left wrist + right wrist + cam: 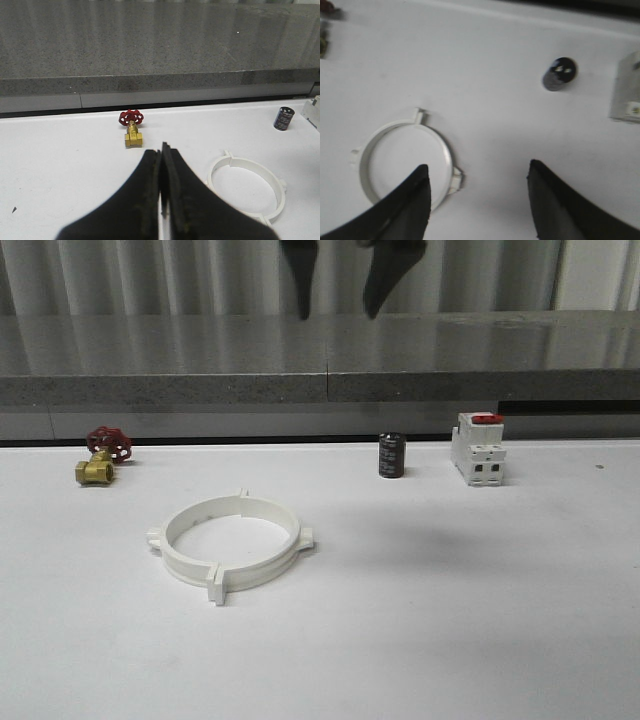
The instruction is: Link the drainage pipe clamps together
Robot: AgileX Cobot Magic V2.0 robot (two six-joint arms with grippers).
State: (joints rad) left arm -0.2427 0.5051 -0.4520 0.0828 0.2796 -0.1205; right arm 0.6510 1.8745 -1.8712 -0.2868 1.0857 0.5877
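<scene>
Overhead, right gripper (477, 200) fingers (415, 200) spread above joined clamps (405, 165).

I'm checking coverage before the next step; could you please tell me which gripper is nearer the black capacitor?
Probably the right. The right gripper, open, hovers high between the clamp ring and the black capacitor. The left gripper, shut, hovers high, facing the brass valve from a distance.

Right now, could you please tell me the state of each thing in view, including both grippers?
White plastic drainage pipe clamps: joined into one closed ring, lying flat on the table, untouched.
Left gripper: shut, empty.
Right gripper: open, empty, above the table beside the ring.
Brass valve with red handwheel: lying on the table.
Black cylindrical capacitor: upright.
White boxy switch with red top: upright.
</scene>
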